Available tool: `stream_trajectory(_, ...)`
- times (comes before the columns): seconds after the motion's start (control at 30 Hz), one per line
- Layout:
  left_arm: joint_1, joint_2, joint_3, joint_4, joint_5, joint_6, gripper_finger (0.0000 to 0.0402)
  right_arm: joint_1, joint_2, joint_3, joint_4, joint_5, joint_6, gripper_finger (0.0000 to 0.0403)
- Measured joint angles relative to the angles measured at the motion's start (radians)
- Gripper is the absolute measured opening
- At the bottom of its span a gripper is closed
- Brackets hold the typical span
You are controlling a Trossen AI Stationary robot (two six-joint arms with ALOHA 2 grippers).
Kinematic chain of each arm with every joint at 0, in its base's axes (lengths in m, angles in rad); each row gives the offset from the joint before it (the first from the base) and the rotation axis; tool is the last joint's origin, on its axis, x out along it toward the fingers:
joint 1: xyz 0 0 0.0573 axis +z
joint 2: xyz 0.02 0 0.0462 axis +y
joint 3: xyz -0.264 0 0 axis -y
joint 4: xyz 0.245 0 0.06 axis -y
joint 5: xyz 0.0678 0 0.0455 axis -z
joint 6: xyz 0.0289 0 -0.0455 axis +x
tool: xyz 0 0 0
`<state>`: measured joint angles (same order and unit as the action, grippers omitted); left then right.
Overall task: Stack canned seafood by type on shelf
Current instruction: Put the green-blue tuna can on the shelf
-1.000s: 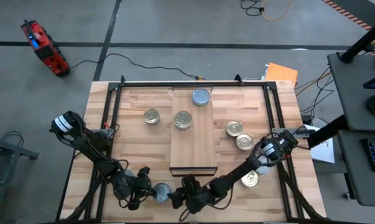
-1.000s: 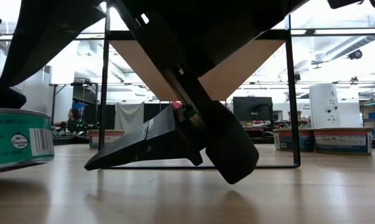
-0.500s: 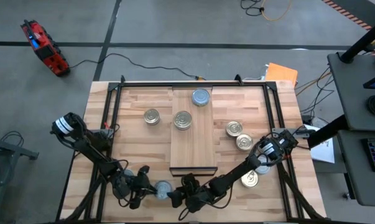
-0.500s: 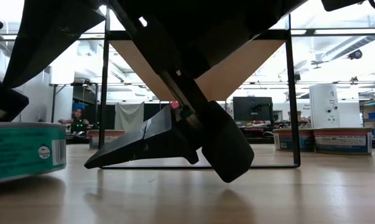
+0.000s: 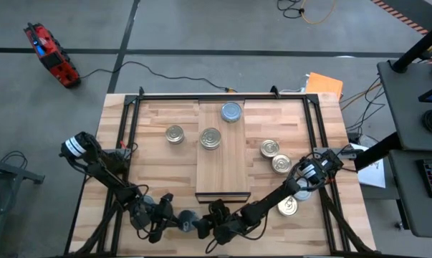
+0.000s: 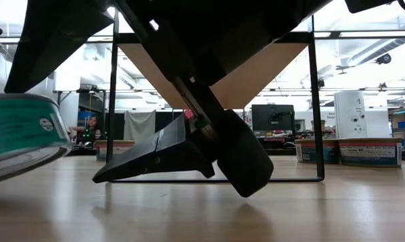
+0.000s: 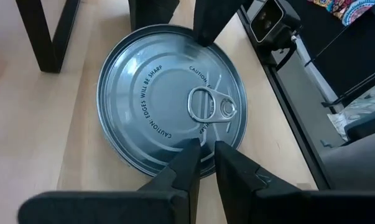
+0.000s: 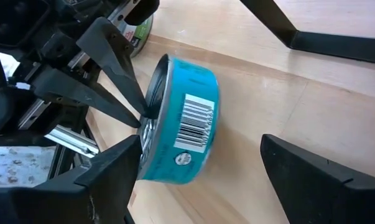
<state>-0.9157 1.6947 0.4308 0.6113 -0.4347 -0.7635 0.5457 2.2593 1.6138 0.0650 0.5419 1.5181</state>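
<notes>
- High view: both arms reach in to the table's near edge, in front of the shelf (image 5: 221, 150); left gripper (image 5: 174, 221) clamps a tin (image 5: 186, 219).
- Low view: tin tilted, off the table.
- Left wrist: fingers (image 7: 227, 165) pinch the rim.
- Right wrist: right gripper (image 8: 203, 180) spread wide beside the tin, holding nothing.

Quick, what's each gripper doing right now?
Left gripper: shut on the rim of the teal tin.
Right gripper: open, holding nothing.
</notes>
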Motion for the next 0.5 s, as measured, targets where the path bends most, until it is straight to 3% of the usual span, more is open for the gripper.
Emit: stream_trajectory(0.5,0.000,-0.004,-0.004,0.008,0.002,0.022,0.0036,-0.012,0.001,0.000,0.049,-0.001,-0.027,0.0324)
